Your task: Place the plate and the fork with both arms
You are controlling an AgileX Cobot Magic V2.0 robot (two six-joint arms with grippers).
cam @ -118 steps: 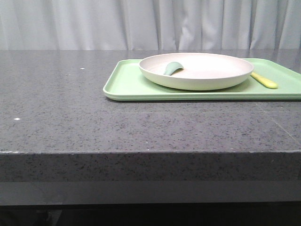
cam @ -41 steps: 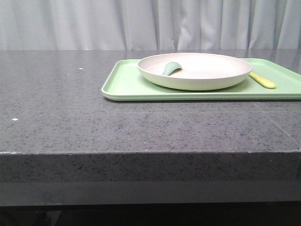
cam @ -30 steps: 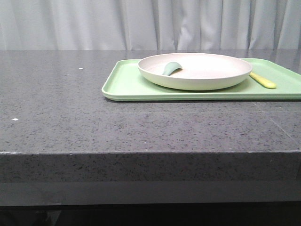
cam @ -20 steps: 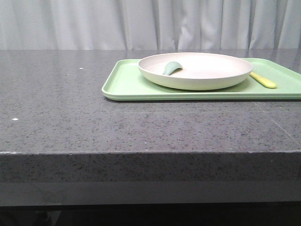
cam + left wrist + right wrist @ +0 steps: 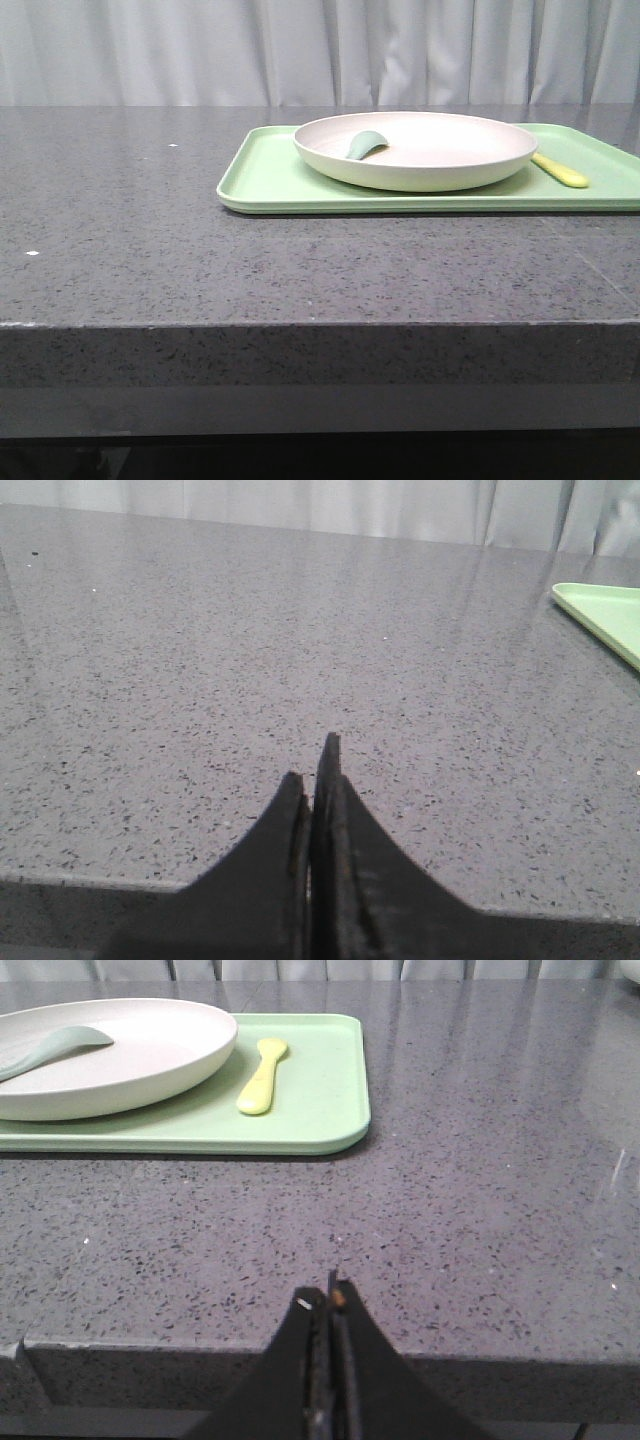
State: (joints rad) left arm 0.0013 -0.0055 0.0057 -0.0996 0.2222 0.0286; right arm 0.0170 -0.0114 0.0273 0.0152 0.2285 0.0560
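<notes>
The cream plate (image 5: 415, 150) sits on a light-green tray (image 5: 270, 180) at the back right of the table; it also shows in the right wrist view (image 5: 120, 1055). A grey-green spoon (image 5: 366, 144) lies in the plate. The pale-yellow fork (image 5: 560, 170) lies on the tray to the right of the plate, and shows in the right wrist view (image 5: 262, 1075). My left gripper (image 5: 315, 770) is shut and empty over bare table near the front edge. My right gripper (image 5: 328, 1300) is shut and empty at the front edge, well short of the tray. Neither gripper shows in the front view.
The dark speckled stone table (image 5: 150, 230) has its front edge (image 5: 300, 325) close to both grippers. A corner of the tray (image 5: 605, 615) shows in the left wrist view. Pale curtains (image 5: 200, 50) hang behind the table.
</notes>
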